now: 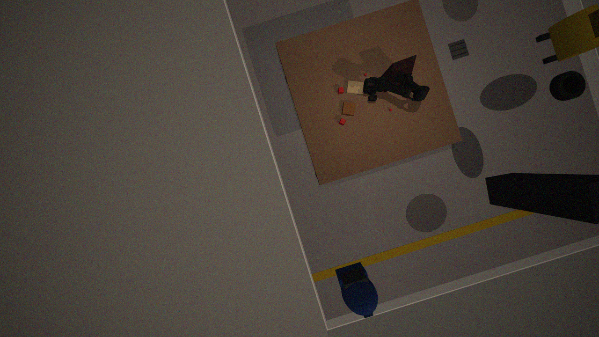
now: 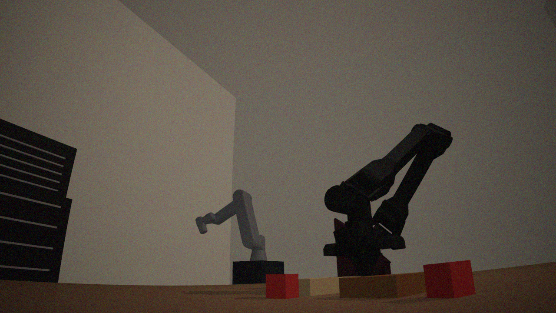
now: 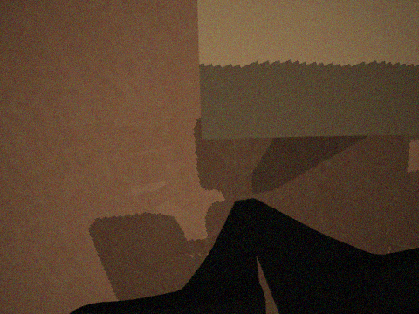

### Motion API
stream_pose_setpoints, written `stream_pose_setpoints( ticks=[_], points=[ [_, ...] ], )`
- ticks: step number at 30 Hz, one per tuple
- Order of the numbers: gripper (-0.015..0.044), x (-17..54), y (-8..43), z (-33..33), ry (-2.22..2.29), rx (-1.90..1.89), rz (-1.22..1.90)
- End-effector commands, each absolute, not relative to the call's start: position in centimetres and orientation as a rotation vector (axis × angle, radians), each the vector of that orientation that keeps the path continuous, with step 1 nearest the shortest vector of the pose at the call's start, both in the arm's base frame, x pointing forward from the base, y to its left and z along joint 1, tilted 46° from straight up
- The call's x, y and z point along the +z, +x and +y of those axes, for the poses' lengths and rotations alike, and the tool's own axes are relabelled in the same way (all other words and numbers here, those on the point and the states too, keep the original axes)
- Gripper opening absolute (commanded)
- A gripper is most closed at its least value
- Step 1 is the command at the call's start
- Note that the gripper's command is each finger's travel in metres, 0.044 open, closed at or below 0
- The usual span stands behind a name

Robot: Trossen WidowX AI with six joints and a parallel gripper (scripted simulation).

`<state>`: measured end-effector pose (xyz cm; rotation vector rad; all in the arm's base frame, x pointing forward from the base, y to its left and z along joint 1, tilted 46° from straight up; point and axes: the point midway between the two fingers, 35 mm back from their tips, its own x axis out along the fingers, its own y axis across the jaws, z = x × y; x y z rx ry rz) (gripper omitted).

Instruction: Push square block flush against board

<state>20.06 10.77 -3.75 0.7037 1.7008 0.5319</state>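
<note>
On the wide brown wooden bench (image 1: 389, 138) (image 2: 136, 298) (image 3: 87, 87), we see the black arm's jaws (image 1: 369, 85) (image 2: 363, 270) pointing down, closed and holding nothing. The pale cream, flat block (image 1: 355, 87) (image 2: 326, 286) (image 3: 305, 100) lies near their tips (we can't confirm contact). The squarish orange-brown block (image 1: 348, 108) (image 2: 369, 288) sits apart from it, and one small red cube (image 1: 340, 90) (image 2: 281, 286) stands beside the cream piece.

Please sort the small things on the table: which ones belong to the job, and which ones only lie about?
For the job:
- brown square piece, probably the block
- pale piece, probably the board

Lying about:
- red cube by the pale piece
- red cube by the brown piece
</note>
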Motion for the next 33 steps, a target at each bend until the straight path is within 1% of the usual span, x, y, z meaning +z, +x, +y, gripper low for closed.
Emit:
stream_pose_setpoints(
  ticks=[1,10,12,17,21,28,31,33],
  points=[
    [0.0,-3.7,19.3,10.8,0.707,0.528,1.704],
    [0.0,-3.5,18.0,10.8,0.707,0.528,1.705],
    [0.0,-3.3,18.4,10.7,0.702,0.532,1.701],
    [0.0,0.1,19.3,7.1,0.705,0.526,1.705],
    [0.0,0.3,19.3,7.0,0.705,0.526,1.705],
    [0.0,-2.5,20.8,4.5,0.78,0.436,1.741],
    [0.0,-2.6,20.8,4.7,0.78,0.436,1.741],
    [0.0,-4.0,20.6,6.0,0.78,0.435,1.741]
  ],
)
